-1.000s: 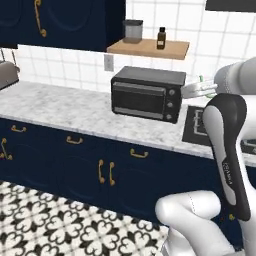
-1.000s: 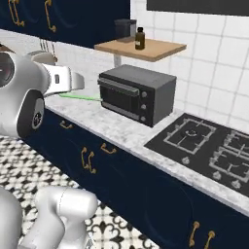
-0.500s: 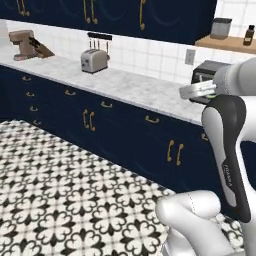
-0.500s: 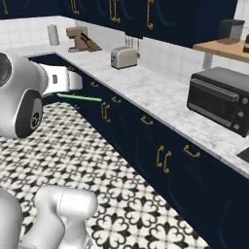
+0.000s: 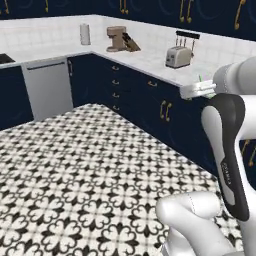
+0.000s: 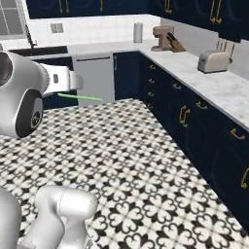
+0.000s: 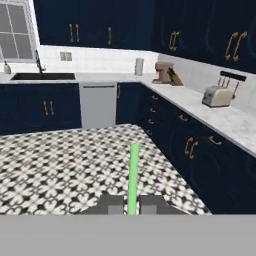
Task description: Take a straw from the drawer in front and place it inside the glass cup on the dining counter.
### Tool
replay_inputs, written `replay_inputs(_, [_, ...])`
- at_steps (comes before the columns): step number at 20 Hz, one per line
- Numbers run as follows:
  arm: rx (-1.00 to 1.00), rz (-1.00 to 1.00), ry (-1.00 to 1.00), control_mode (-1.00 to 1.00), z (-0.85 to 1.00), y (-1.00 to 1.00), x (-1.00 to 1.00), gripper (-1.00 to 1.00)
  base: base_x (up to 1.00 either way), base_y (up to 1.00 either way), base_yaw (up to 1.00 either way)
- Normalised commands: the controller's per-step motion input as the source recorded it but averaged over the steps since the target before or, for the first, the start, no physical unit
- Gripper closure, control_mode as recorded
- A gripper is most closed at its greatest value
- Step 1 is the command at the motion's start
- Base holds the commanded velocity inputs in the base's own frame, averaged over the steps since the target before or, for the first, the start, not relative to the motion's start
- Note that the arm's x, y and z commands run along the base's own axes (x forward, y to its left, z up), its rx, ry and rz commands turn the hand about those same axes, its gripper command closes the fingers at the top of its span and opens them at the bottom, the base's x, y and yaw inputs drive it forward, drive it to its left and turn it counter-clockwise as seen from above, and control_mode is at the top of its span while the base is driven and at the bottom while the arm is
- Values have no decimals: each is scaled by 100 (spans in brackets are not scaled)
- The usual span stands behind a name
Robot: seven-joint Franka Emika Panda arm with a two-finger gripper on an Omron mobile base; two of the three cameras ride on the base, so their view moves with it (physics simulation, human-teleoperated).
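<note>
The light-green straw [image 7: 133, 172] sticks straight out from between my fingertips in the hand view, over the patterned floor. My gripper [image 7: 132, 205] is shut on the straw's near end. In the right base view the straw [image 6: 81, 97] juts out level to the right of the hand, and the gripper [image 6: 62, 93] holds it high above the floor. In the left base view the hand [image 5: 198, 90] is at the right, with a bit of green straw [image 5: 200, 79] showing above it. The glass cup and the dining counter are out of view.
A marbled kitchen counter [image 5: 150, 67] over navy cabinets runs along the right and turns a corner. On it stand a toaster [image 5: 176, 56], a coffee machine [image 5: 116, 38] and a paper roll [image 5: 85, 34]. A dishwasher [image 5: 47, 89] and sink [image 7: 42, 76] lie beyond the open tiled floor [image 5: 90, 170].
The whole picture has swung sideways with the base: the microwave and stove have left the views, and the toaster, corner counter and sink have come in. The straw stays in the gripper.
</note>
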Motion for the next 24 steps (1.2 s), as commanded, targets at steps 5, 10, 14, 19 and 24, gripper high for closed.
replay_inputs(5, [0,0,0,100,0,0,0,100,-11,87,65])
replay_inputs(10, [0,0,0,100,0,0,0,100,-8,84,66])
replay_inputs(14, [0,0,0,100,0,0,0,100,-11,80,68])
replay_inputs(19, [0,0,0,100,0,0,0,100,-9,87,65])
replay_inputs(24, [0,0,0,100,0,0,0,100,-2,98,55])
